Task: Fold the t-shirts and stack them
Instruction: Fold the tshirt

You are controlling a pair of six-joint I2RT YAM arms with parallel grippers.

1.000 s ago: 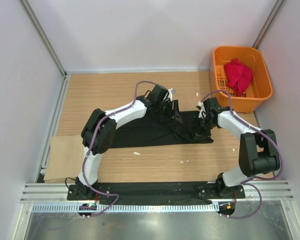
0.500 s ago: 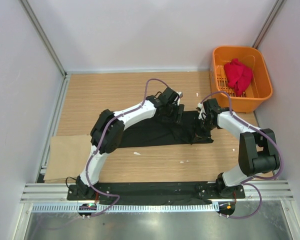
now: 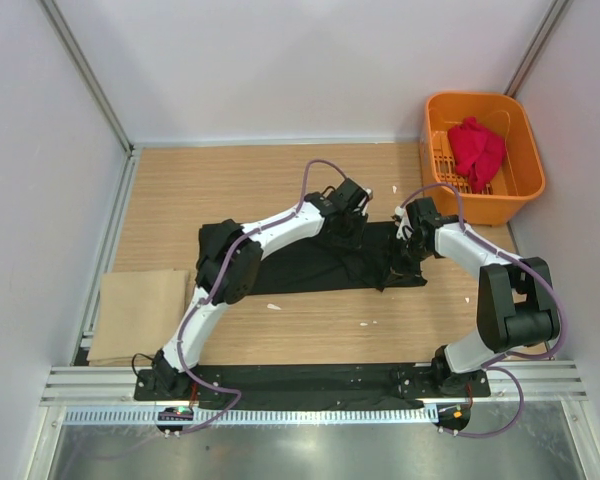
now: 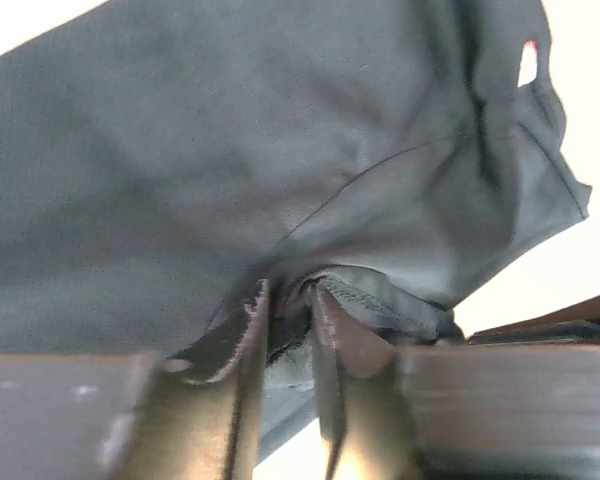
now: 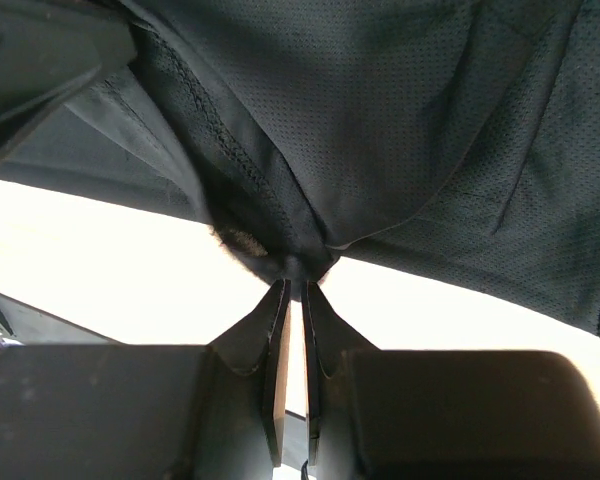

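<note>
The black t-shirt (image 3: pixel 310 262) lies partly folded across the middle of the wooden table. My left gripper (image 3: pixel 352 222) is shut on a bunched fold of it (image 4: pixel 292 300), reaching far right over the cloth. My right gripper (image 3: pixel 400 262) is shut on the shirt's front edge (image 5: pixel 298 262), which gathers to a point between its fingertips. The two grippers sit close together at the shirt's right end. The red t-shirt (image 3: pixel 477 150) lies crumpled inside the orange basket (image 3: pixel 522 180) at the back right.
A tan cardboard sheet (image 3: pixel 138 315) lies at the table's left front edge. The wooden table (image 3: pixel 210 180) shows bare behind the shirt. Small white scraps (image 3: pixel 273 306) lie near the shirt's front edge. Walls close in on the left, back and right.
My left gripper has moved down to the black cloth. The right gripper has held its place.
</note>
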